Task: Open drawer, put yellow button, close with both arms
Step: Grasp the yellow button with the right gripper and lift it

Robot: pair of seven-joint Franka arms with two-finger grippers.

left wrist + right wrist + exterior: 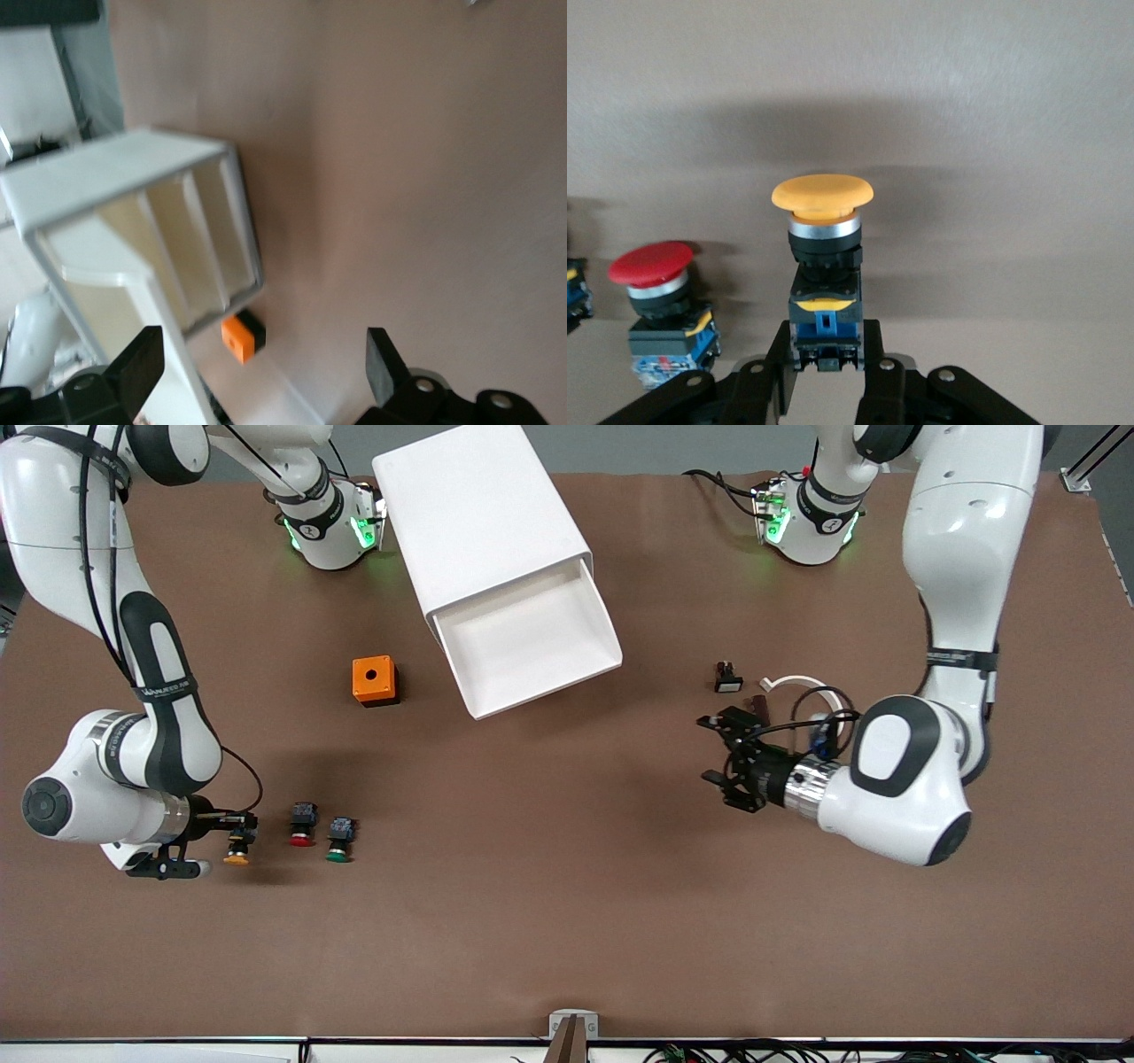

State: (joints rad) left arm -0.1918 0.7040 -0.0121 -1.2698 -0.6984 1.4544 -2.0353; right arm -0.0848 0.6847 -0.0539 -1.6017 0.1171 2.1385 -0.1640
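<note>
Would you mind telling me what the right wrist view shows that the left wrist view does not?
Only the right wrist view shows the yellow button, its blue-and-black body clamped between the right gripper fingers, with the red button beside it on the table. Only the left wrist view shows the white cabinet with the drawer pulled out, the orange box near it, and the left gripper with its fingers spread wide and holding nothing. Both share the brown table.
</note>
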